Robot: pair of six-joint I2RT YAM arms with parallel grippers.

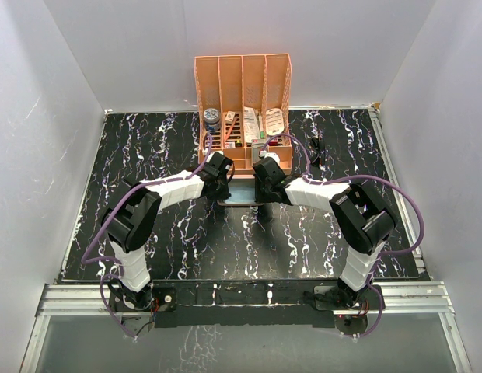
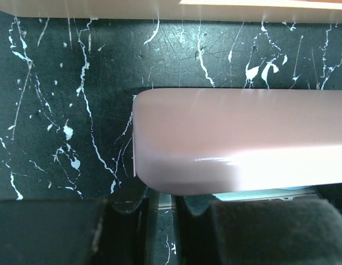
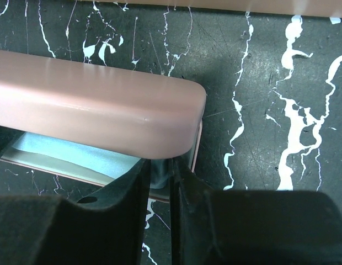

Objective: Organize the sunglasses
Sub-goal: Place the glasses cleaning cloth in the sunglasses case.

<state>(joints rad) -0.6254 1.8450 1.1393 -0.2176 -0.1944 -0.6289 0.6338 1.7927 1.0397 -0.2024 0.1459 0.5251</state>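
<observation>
The pink case (image 2: 242, 138) is ajar, with a light blue cloth (image 3: 66, 154) inside. The left tool (image 2: 163, 201) and right tool (image 3: 159, 171) stand narrowly parted at its near rim. The cluttered orange organizer (image 1: 243, 78) stands at 12 o'clock. The sunglasses (image 1: 314, 146) lie at 1 o'clock on the black marbled table (image 1: 148, 148), between white walls (image 1: 70, 62).

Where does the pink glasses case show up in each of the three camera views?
Top external: pink case at centre, partly hidden, just in front of the orange organizer.
Left wrist: case fills the right half, rounded end near centre.
Right wrist: case runs from the left edge, rounded end right of centre.
Shared landmark: the organizer's base, a pale strip along the top edge of both wrist views.
</observation>
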